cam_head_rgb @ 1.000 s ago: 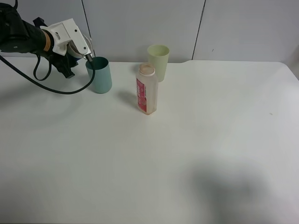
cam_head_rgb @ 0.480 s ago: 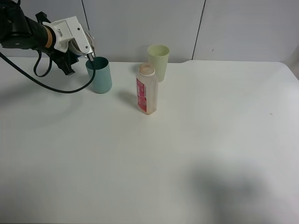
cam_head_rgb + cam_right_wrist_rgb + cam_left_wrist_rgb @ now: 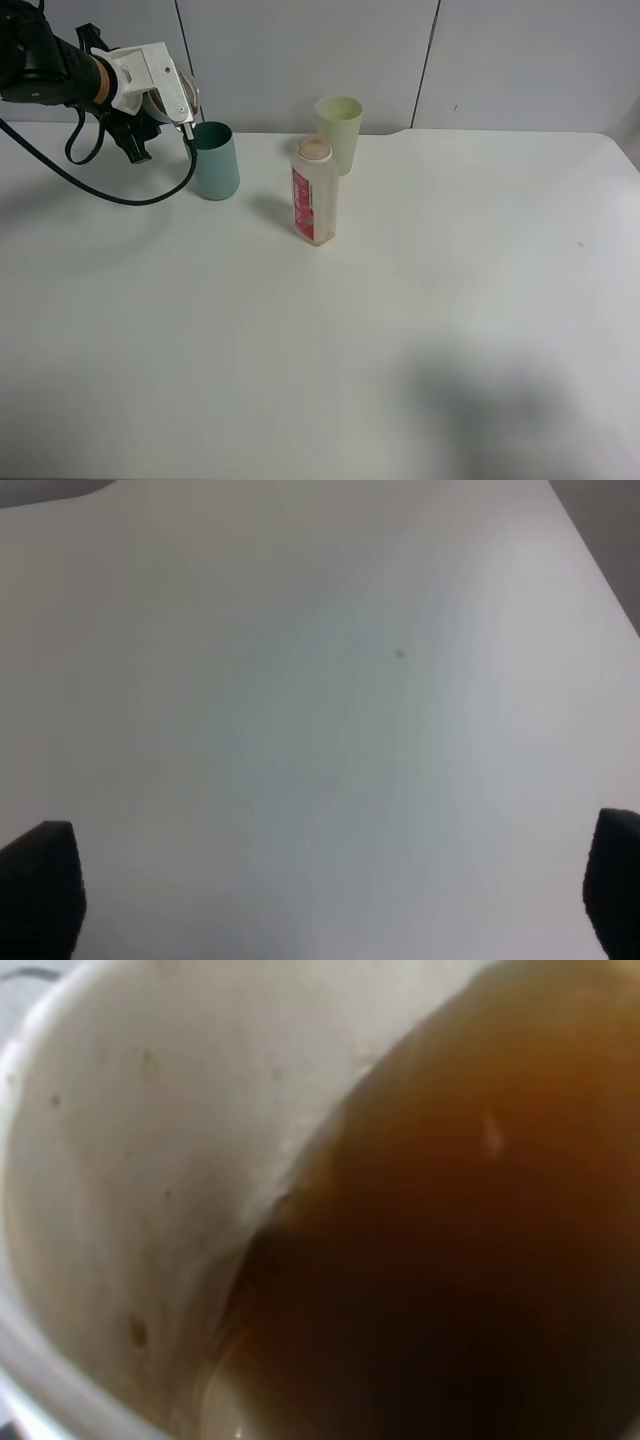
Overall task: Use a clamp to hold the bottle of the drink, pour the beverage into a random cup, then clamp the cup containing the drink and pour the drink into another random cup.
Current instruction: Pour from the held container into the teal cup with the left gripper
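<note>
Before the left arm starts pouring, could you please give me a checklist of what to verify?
1. Left gripper shut on the cup containing the drink: ok.
2. Beverage in that cup: ok.
3. Teal cup upright beside the left gripper: ok.
4. Held cup's lip over the teal cup's mouth: cannot tell.
5. Bottle standing clear of the pour: ok.
6. Right gripper open: ok.

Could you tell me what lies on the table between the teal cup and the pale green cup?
Nothing: in the exterior high view, bare white table separates the teal cup from the pale green cup; the pink-labelled translucent plastic bottle stands nearer the camera.
</note>
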Controlling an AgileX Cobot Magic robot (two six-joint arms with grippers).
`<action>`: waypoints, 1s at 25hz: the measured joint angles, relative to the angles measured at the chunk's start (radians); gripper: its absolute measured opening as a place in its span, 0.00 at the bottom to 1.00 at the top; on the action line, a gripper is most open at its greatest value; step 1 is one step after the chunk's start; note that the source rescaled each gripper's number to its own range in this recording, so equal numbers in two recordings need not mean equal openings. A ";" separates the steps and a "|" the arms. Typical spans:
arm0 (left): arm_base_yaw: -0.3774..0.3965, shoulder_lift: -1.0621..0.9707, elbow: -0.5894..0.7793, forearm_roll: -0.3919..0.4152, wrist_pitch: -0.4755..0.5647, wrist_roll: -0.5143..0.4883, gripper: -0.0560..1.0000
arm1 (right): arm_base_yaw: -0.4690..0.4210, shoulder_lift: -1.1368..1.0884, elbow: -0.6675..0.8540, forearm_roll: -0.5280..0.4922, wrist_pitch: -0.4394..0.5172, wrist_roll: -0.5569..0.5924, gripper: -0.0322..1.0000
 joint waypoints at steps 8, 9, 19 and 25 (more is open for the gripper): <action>0.000 0.000 0.000 0.003 0.000 0.033 0.06 | 0.000 0.000 0.000 0.000 0.000 0.000 1.00; 0.000 0.000 0.000 0.003 0.000 0.033 0.06 | 0.000 0.000 0.000 0.000 0.000 0.000 1.00; 0.000 0.000 0.000 0.017 0.009 0.055 0.06 | 0.000 0.000 0.000 0.000 0.000 0.000 1.00; 0.000 0.000 0.000 0.020 0.010 0.077 0.06 | 0.000 0.000 0.000 0.000 0.000 0.000 1.00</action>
